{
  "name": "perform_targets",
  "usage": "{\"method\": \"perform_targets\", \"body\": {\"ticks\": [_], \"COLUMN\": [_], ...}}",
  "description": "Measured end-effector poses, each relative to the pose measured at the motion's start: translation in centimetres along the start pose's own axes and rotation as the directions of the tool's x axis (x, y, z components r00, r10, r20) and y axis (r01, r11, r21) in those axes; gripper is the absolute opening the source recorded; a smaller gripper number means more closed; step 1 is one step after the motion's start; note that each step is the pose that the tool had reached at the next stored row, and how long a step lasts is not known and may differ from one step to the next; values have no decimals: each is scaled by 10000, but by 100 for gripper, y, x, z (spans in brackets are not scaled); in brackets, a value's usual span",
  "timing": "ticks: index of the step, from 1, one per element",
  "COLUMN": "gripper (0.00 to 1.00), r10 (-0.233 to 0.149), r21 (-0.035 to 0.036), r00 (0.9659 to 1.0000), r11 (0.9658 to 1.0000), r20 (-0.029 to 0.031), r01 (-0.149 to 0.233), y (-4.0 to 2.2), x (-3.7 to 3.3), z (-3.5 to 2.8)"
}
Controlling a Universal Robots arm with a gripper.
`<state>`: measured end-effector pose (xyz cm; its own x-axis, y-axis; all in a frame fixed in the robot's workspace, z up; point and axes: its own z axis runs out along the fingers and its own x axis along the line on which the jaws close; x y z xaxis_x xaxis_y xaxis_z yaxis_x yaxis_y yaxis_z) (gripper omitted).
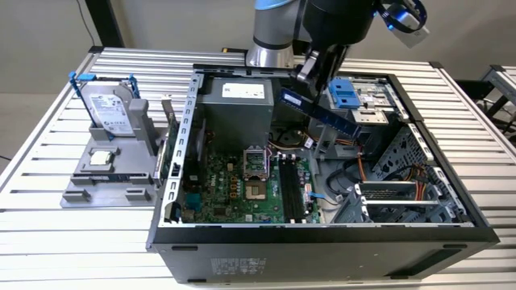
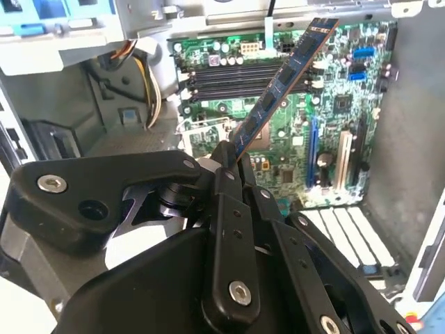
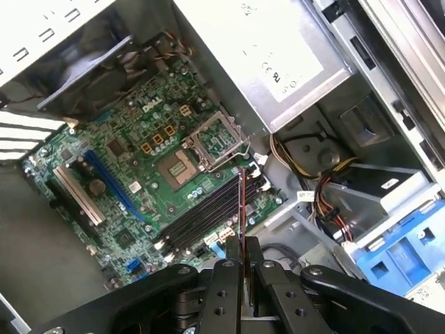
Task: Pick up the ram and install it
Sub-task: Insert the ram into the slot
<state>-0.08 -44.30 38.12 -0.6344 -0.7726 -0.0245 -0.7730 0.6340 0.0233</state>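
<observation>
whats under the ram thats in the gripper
The ram, clamped by the gripper, hangs over the motherboard and its empty memory slots. The stick hides a strip of them.

The black metal gripper (image 2: pixel 228 161) hides one end of the thin dark blue ram (image 2: pixel 278 87); the exterior view cuts the silver-grey arm (image 1: pixel 270 36) at 12 o'clock.

even bright light; glare on power supply (image 3: pixel 236 42); soft shadows inside case (image 1: pixel 322 234).

Below the claw (image 1: pixel 301 83), open computer case (image 1: pixel 322 238) with green motherboard (image 1: pixel 234 193) and power supply (image 1: pixel 234 109); well aside on slatted table (image 1: pixel 72 241), grey stand (image 1: pixel 96 181) bearing hard drive (image 1: pixel 109 109) and processor chip (image 1: pixel 99 158)
</observation>
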Motion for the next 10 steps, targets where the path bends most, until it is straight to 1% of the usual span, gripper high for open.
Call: {"method": "perform_targets", "body": {"ticks": [2, 5, 8, 10], "gripper": [0, 0, 0, 0], "r10": [349, 877, 1384, 1720], "r21": [8, 21, 31, 38], "r00": [9994, 9961, 9904, 9851], "r11": [9994, 9961, 9904, 9851], "r20": [8, 21, 35, 44], "r01": [-349, -877, -1384, -1720], "y": [0, 0, 0, 0], "x": [0, 0, 0, 0], "z": [0, 0, 1, 1]}}
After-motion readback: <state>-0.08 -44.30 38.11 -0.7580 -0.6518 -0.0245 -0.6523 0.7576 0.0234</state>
